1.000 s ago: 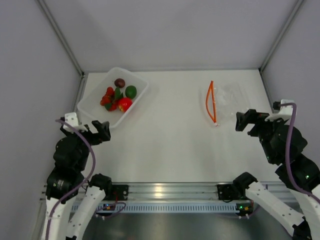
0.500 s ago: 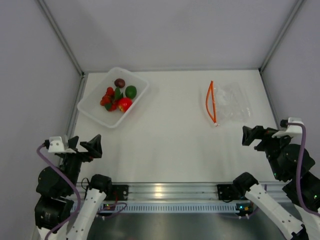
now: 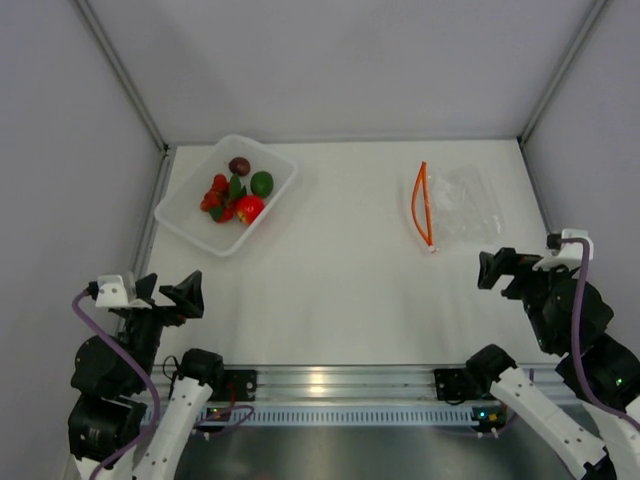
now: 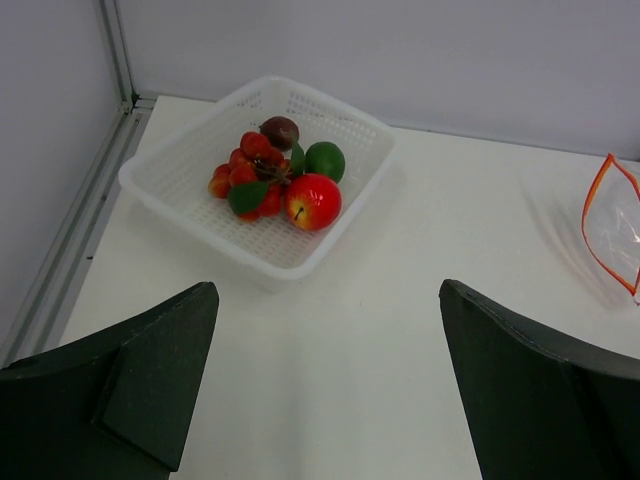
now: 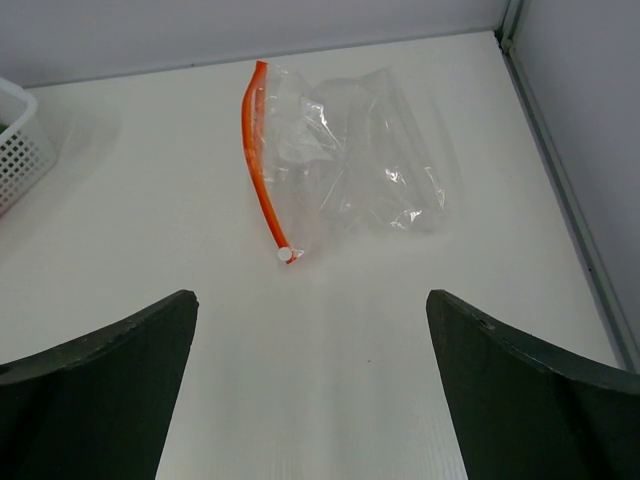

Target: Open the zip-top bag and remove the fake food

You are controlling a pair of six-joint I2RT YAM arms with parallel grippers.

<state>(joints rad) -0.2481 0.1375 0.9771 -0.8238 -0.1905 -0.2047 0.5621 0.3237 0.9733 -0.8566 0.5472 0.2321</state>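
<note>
Both arms have drawn back toward the near edge since a second ago: the left claw (image 3: 165,292) has left its spot just beside the tub (image 3: 180,225) and now hangs well apart from it at about 7 o'clock on the table (image 3: 340,280), while the right claw (image 3: 498,268) has pulled away from the bag (image 3: 460,205) to about 4 o'clock, edging slightly back toward it over the last half second. From above, the tub sits at 10 o'clock with the food (image 3: 235,190) inside it, and the bag lies flat at 2 o'clock. Both wrist views show that the tub is perforated like a basket, and the left one sorts the food into a red apple (image 4: 312,200), a green ball (image 4: 325,158), a maroon ball (image 4: 279,130) and a cluster of little red balls with leaves (image 4: 250,172). The right wrist view best shows the bag's crinkles and its orange zip strip (image 5: 258,150) along the 9 o'clock edge; the bag looks empty, though glare on the plastic makes that hard to be sure of. Each claw is spread wide, holding nothing and touching nothing.
</note>
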